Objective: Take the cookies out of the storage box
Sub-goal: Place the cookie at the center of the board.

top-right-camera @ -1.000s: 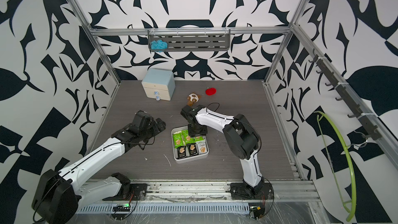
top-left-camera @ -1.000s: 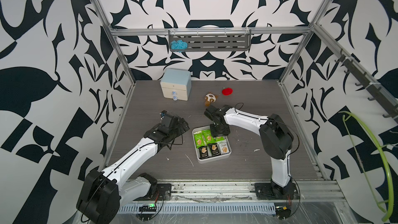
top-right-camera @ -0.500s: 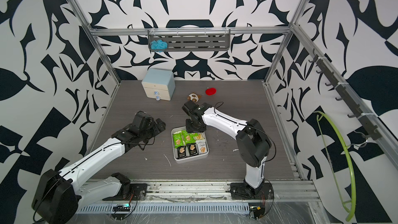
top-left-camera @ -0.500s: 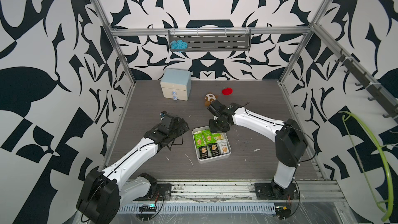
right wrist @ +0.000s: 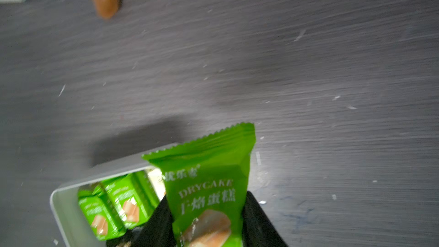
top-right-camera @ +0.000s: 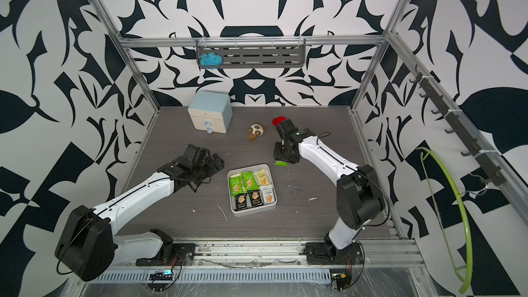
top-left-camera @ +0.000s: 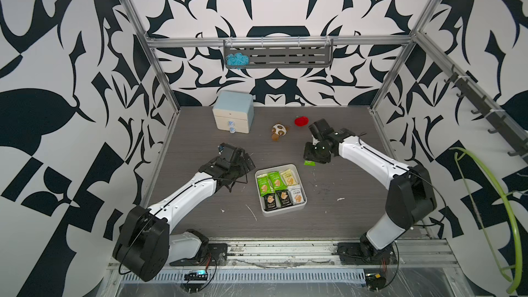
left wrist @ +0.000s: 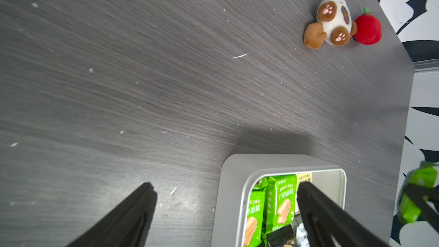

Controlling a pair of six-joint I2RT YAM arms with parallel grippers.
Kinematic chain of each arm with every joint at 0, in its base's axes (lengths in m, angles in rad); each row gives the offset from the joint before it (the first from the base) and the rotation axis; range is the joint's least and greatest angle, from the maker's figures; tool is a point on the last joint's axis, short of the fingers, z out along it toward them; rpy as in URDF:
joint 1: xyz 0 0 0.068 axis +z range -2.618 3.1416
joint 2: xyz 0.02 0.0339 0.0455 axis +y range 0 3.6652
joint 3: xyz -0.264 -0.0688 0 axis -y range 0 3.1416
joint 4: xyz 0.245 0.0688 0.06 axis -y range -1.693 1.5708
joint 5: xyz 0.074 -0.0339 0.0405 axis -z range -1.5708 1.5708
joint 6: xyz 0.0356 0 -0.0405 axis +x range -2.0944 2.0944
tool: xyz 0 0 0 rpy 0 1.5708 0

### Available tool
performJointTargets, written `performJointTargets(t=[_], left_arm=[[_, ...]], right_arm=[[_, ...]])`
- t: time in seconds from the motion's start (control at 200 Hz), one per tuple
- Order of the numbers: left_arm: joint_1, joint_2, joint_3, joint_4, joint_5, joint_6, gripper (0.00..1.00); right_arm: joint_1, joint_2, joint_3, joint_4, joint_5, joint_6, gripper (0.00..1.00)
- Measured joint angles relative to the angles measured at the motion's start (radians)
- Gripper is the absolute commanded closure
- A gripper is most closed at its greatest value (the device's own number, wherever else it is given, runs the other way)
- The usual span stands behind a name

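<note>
The storage box (top-left-camera: 284, 213) (top-right-camera: 254, 212), a shallow white tray, lies mid-table with several cookies (top-left-camera: 264, 187) (top-right-camera: 247, 182) in green, black, cream and white wrappers. My right gripper (right wrist: 207, 206) (top-left-camera: 311, 159) is shut on one green cookie packet (right wrist: 209, 177) (top-left-camera: 309, 163) (top-right-camera: 281, 163), held above the table just past the box's far right corner. To the left of the box, my left gripper (left wrist: 225, 186) (top-left-camera: 243, 164) stands open and empty, one finger (left wrist: 316, 207) over the box's edge. In the left wrist view the box's rim (left wrist: 234, 186) and the held packet (left wrist: 418, 193) show too.
A pale-blue-topped drawer cabinet (top-left-camera: 233, 115) stands at the back left. A brown-and-white plush toy (top-left-camera: 279, 131) and a red plush apple (top-left-camera: 302, 121) lie at the back centre, close behind my right wrist. A wall shelf (top-left-camera: 277, 57) hangs behind.
My right gripper has moved from over the box's far side out to the right and back, carrying the green packet. The left arm has shifted only a little.
</note>
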Motion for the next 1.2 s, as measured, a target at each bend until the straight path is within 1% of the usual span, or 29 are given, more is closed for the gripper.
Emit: performJointTargets(t=[0.105, 0.235, 0.465, 0.64, 0.9, 1.065, 1.2], left_arm=[[0.0, 0.041, 0.024, 0.003, 0.004, 0.003, 0.01], [0.0, 0.069, 0.049, 0.0, 0.005, 0.01, 0.01], [0.0, 0.076, 0.076, -0.004, 0.0, 0.012, 0.01], [0.0, 0.07, 0.075, -0.007, -0.011, 0.012, 0.01], [0.0, 0.002, 0.021, -0.009, -0.034, 0.007, 0.01], [0.0, -0.055, -0.003, -0.014, -0.047, 0.007, 0.01], [0.0, -0.07, -0.014, -0.001, -0.05, 0.007, 0.01]], right_arm=[[-0.088, 0.04, 0.002, 0.008, 0.025, -0.043, 0.58], [-0.143, 0.137, 0.031, 0.01, 0.041, -0.087, 0.58], [-0.161, 0.337, 0.156, 0.008, 0.053, -0.138, 0.58], [-0.161, 0.414, 0.223, 0.006, 0.054, -0.156, 0.55], [-0.161, 0.434, 0.263, -0.02, 0.052, -0.172, 0.42], [-0.16, 0.406, 0.277, -0.047, 0.051, -0.186, 0.37], [-0.136, 0.317, 0.276, -0.083, 0.052, -0.193, 0.39]])
